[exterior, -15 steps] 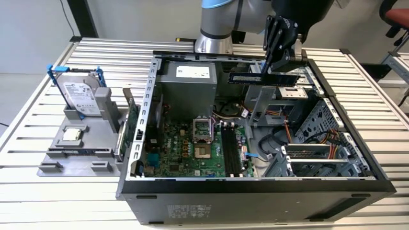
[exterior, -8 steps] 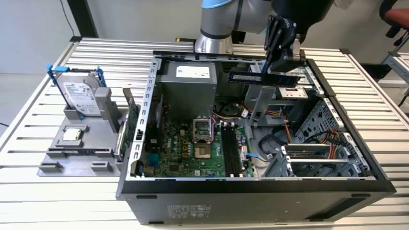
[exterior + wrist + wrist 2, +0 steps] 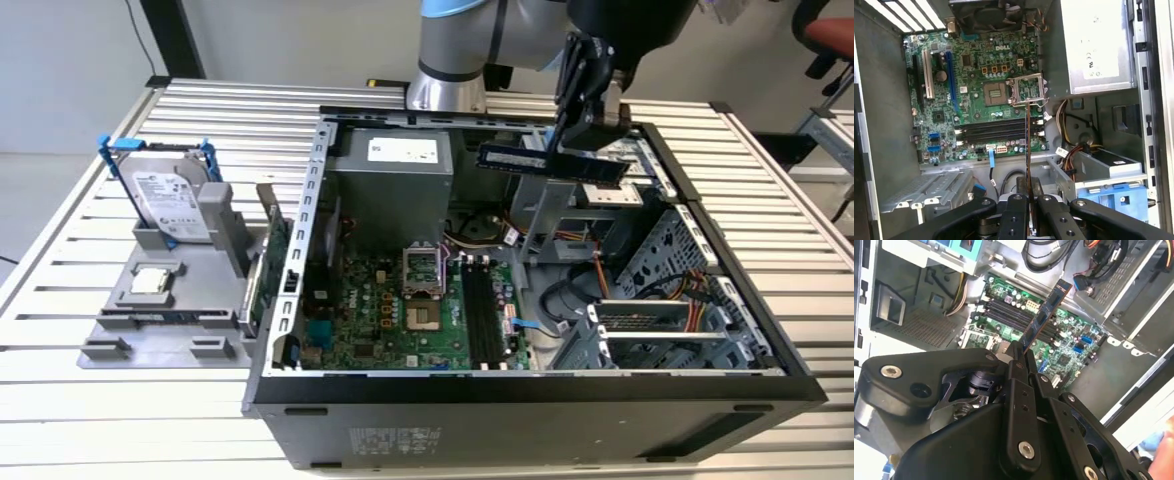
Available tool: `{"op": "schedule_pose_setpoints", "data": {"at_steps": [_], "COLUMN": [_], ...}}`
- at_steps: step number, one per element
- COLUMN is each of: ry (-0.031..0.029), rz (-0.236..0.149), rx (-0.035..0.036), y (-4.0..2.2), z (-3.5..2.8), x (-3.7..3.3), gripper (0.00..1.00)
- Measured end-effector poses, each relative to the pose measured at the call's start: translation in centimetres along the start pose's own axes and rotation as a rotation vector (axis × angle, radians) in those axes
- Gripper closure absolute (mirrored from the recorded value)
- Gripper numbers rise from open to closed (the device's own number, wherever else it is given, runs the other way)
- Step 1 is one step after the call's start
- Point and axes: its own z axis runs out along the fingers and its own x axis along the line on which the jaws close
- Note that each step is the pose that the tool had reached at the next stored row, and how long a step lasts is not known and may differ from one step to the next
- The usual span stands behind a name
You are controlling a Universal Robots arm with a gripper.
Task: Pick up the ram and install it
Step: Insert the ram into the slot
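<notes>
**Gripper clamped on the ram, arm hanging above**

Arm (image 3: 451, 60) stands at the back in the exterior view, with the wrist up at the top edge. Gripper (image 3: 577, 148) points down. Black fingers (image 3: 571, 85) are drawn together, pinching the ram (image 3: 550, 162). It's held roughly level, gripped near its middle. Both wrist views show the fingers tight on the board, linkage arms splayed either side.

The ram (image 3: 534, 161), a long, narrow dark board carrying black chips, is clamped near its middle between the fingers of the gripper (image 3: 582, 150). It is held roughly level above the open computer case (image 3: 534, 400), near its far edge, clear of the motherboard (image 3: 387, 310) and not seated.
</notes>
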Motion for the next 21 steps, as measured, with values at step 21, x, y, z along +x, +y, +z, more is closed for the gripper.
{"op": "schedule_pose_setpoints", "data": {"at_steps": [21], "ry": [-0.0095], "rz": [0.303], "rx": [0.0114], "y": [0.0], "z": [0.0], "x": [0.0], "gripper": [1.0]}}
